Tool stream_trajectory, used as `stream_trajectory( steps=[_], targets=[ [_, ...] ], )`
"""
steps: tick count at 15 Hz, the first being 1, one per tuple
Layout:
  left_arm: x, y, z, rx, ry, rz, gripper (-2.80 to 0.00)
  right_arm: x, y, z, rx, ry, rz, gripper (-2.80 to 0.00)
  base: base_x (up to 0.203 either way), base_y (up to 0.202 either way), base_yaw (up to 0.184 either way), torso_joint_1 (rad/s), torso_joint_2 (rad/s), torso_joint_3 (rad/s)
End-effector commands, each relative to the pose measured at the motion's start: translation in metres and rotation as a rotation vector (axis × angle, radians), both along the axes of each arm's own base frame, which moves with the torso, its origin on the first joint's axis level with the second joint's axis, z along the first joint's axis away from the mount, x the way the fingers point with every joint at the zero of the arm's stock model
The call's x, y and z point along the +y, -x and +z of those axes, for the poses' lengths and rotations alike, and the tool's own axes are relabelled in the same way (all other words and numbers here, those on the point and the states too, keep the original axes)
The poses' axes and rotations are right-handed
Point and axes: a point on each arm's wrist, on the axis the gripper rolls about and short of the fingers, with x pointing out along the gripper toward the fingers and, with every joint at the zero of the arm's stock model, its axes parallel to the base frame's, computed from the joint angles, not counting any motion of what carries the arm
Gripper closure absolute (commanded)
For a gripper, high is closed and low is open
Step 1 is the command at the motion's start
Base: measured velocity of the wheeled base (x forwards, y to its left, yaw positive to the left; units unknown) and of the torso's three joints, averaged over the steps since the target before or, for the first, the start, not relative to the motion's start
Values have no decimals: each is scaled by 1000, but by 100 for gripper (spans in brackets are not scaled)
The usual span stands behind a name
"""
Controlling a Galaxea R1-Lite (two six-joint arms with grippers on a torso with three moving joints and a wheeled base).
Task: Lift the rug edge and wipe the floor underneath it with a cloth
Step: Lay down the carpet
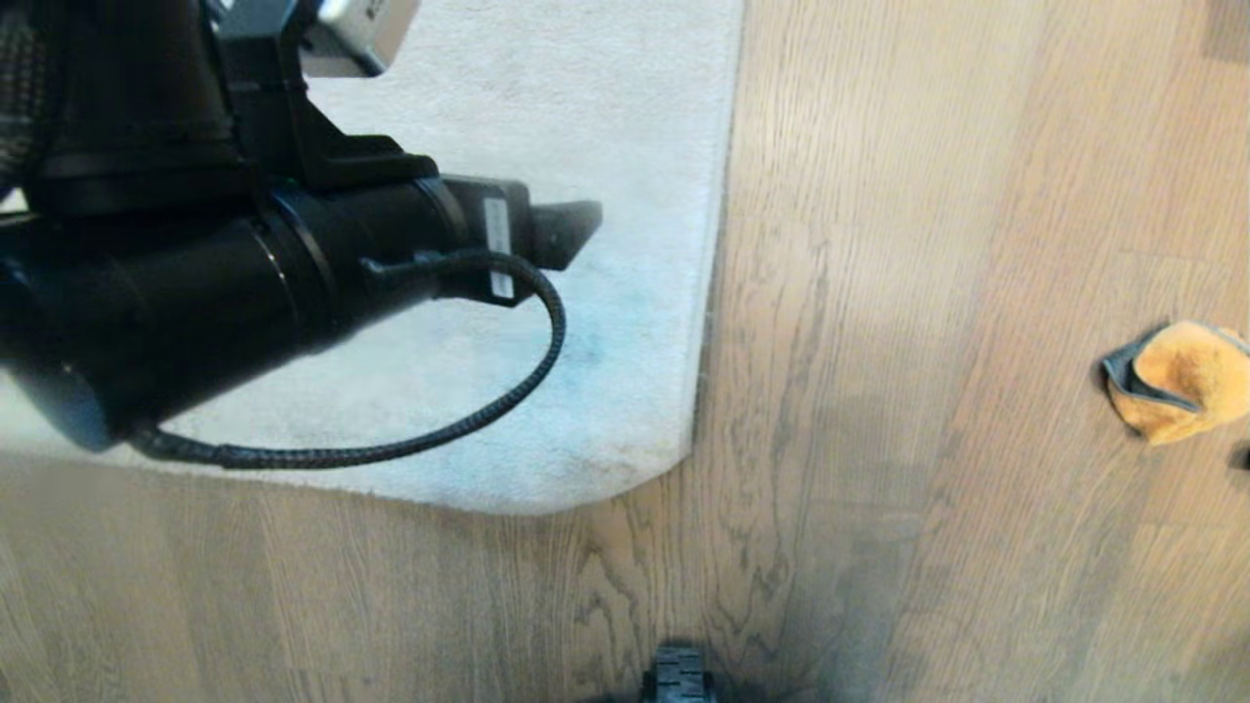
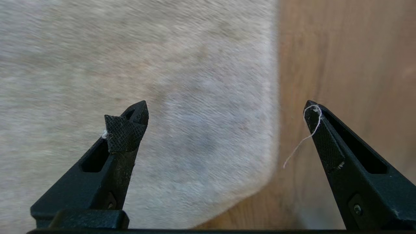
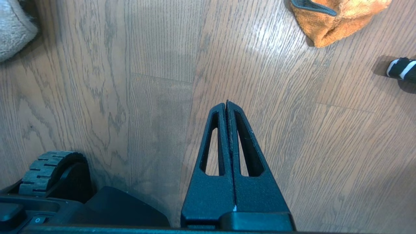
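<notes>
A: Starting at the upper left of the head view, we see our left arm (image 1: 225, 283) reaching in over the rug, a braided black cable (image 1: 469, 420) looping under it.

B: And the left tool (image 2: 227, 130)? In its wrist view we see the two fingers standing wide apart with nothing between them. One finger (image 2: 125, 133) hangs over the pile, the other (image 2: 328, 143) over the planks, and a loose pale thread (image 2: 304, 139) trails from that second tip.

A: So it straddles the rug edge (image 1: 718, 244), above it, not touching as far as we can tell. The rug lies flat; the border runs down the middle of the head view to a rounded corner (image 1: 654, 469) at lower centre.

B: Moving right, we have the floor (image 1: 928, 293), grey-brown planks with dark wavy grain, filling the right half and the bottom.

A: At the bottom centre a ribbed black wheel (image 1: 679, 674) of our base just shows.

B: The cloth (image 1: 1187, 381) sits at the far right edge of the head view, a fluffy orange heap with dark grey trim, on the floor and well apart from the rug.

A: Our right tool (image 3: 227, 107) shows only in its wrist view: fingers pressed together, empty, above bare planks, with the cloth at that frame's upper right.

B: And a small black-and-white striped object (image 3: 401, 69) lies near the cloth at the right edge there; we cannot tell what it is.
</notes>
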Motion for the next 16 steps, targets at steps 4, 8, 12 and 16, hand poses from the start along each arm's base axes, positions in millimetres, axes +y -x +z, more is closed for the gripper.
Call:
stream_trajectory(
  steps=[4,8,12,16],
  targets=[
    [-28,16,-21,97,37,-101,-280,0,0,0,1,1,0,0,0,0,0,0,0,0],
    [-34,16,-29,113,19,-113,-280,0,0,0,0,1,0,0,0,0,0,0,0,0],
    [-41,17,-40,153,11,-121,-280,0,0,0,-1,1,-1,0,0,0,0,0,0,0],
    [-49,20,-54,203,15,-127,0,0,0,0,1,1,-1,0,0,0,0,0,0,0]
  ],
)
